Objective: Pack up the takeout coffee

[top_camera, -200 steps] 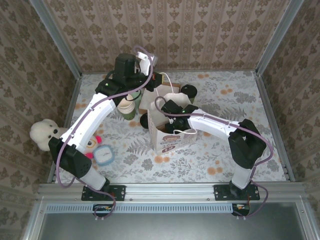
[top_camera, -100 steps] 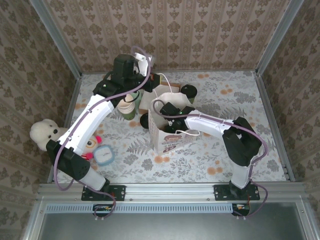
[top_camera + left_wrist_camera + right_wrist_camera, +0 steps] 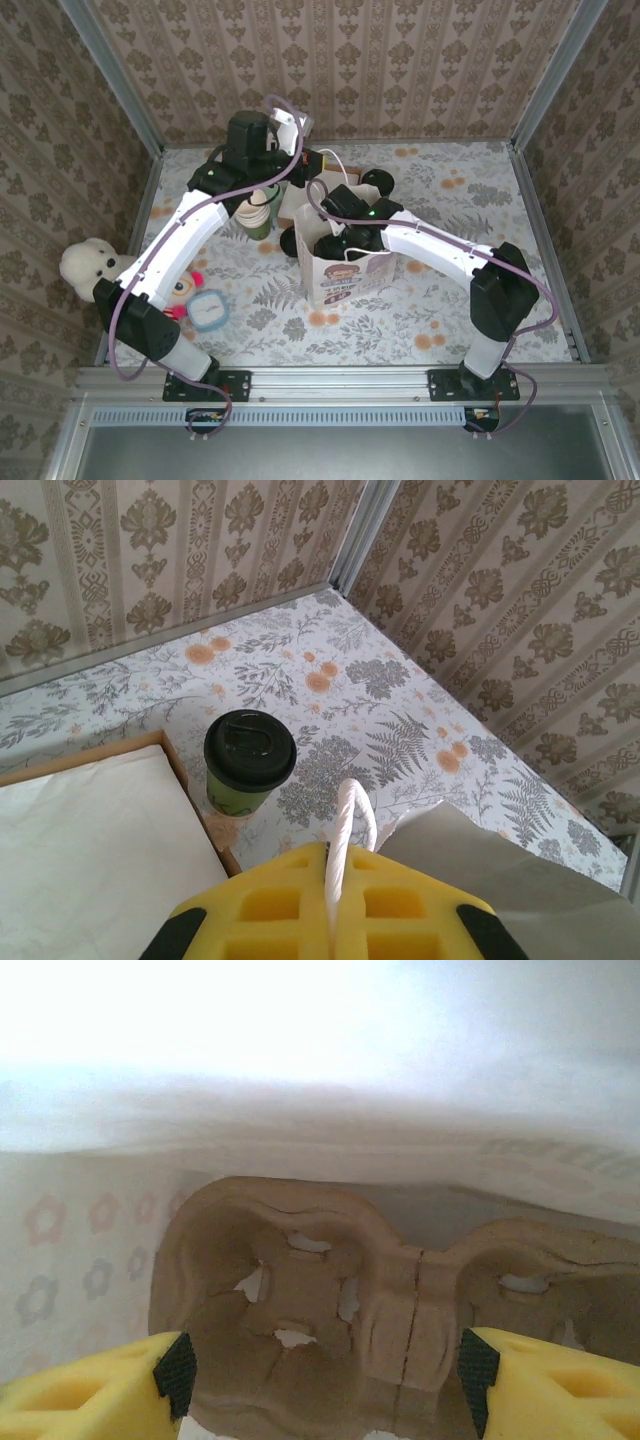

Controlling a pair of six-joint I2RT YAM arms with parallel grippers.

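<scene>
- The left gripper [image 3: 335, 865] is pinching the paper bag's white cord handle [image 3: 350, 810]; its yellow fingers are pressing together on the cord, which is rising in a loop between them.
- The right gripper [image 3: 325, 1385] is reaching down inside the paper bag [image 3: 345, 280], its jaws spread wide and gripping nothing, with the black pads [image 3: 177, 1372] showing at either lower corner of the wrist view.
- A brown pulp cup carrier [image 3: 300, 1280] is lying at the bottom of the bag, just beyond the right fingertips, its round slots facing up; whether the fingers are touching it is hard to tell.
- The takeout coffee [image 3: 249, 758], an olive-green cup with a black lid, is standing upright on the floral table [image 3: 450, 200] outside the bag, towards the back wall.
- The cup is sitting just beside the corner of a wooden tray [image 3: 185, 780] lined with white paper.
- The bag is standing upright in the middle of the table, its printed side facing the arm bases.
- A stack of cream cups [image 3: 257, 213] is standing to the left of the bag, under the left arm.
- A cream teddy bear [image 3: 85, 265] is sitting at the table's left edge.
</scene>
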